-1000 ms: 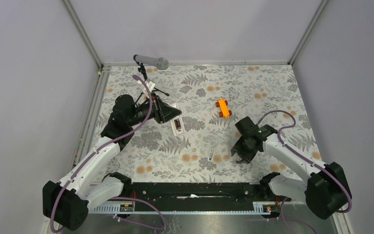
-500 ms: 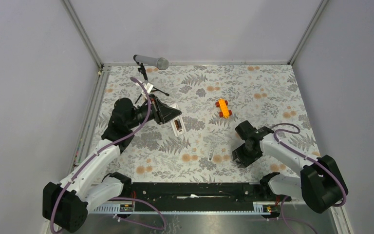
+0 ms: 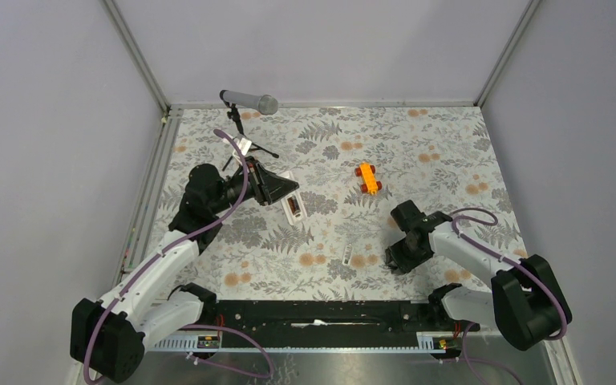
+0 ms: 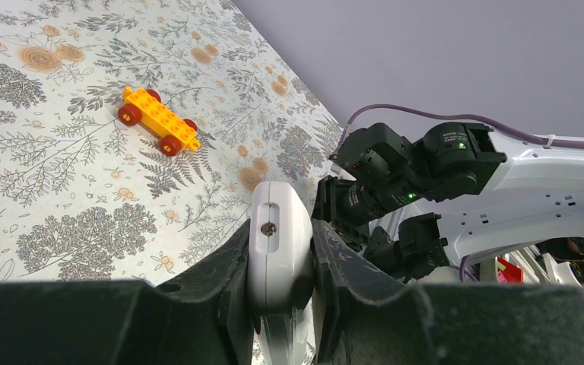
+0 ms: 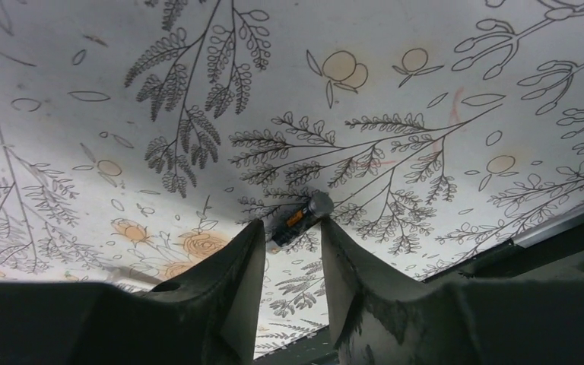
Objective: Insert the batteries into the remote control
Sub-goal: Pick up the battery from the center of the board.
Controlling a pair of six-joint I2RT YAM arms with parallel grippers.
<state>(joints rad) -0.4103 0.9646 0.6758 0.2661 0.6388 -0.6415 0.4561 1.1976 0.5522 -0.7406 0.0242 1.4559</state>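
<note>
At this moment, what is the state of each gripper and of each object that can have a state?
Left gripper: shut on the slim white rectangular remote control.
Right gripper: down at the flowered tablecloth, fingers on either side of a small dark cylindrical battery; grip not clear.
Battery: lying on the cloth, not in the remote.
Orange toy car: upright on its red wheels, untouched.

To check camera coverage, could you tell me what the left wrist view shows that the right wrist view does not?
Left wrist only: the left hand clamping the white remote control, the orange toy car, the right arm. Right wrist only: a battery at the tips of the right hand. Both: the floral tablecloth.
</note>
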